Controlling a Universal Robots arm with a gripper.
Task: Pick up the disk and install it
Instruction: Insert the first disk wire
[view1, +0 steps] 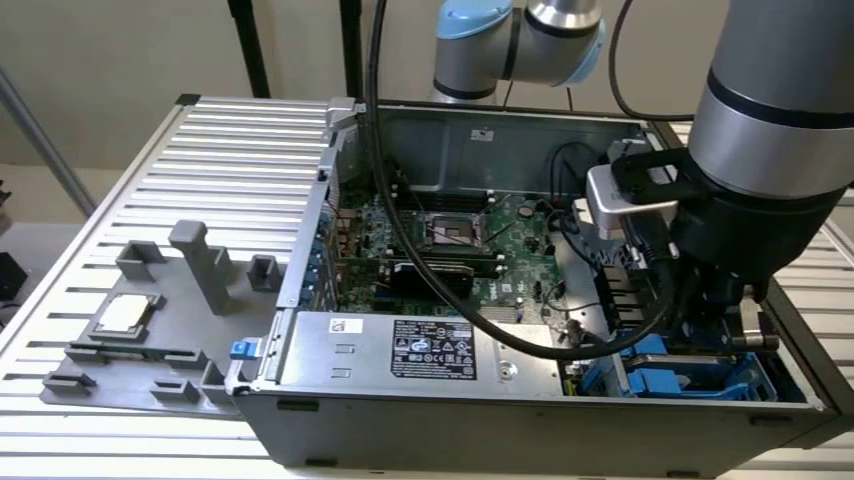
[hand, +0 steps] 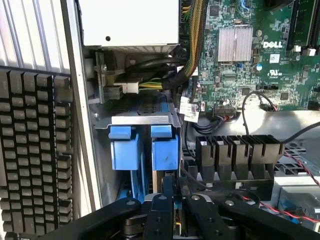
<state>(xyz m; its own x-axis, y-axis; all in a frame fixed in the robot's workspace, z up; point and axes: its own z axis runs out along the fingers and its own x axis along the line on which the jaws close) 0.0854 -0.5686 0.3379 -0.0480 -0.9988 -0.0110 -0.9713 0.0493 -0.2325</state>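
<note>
Black gripper (hand: 170, 212) linkage converges on a narrow upright piece at the drive bay; its fingers appear closed on the disk (hand: 165, 155), whose blue carrier tab stands directly ahead of the fingertips. A second blue carrier (hand: 124, 148) sits just beside it in the adjoining slot. In the exterior view the gripper (view1: 727, 325) is lowered into the computer case (view1: 534, 420) at the corner on the exterior view's right, above the blue bay (view1: 687, 375). Green motherboard (view1: 454, 240) lies beyond. A silver box with black label (view1: 434, 348) occupies the near side. A grey fixture tray (view1: 147, 330) rests outside the case.
</note>
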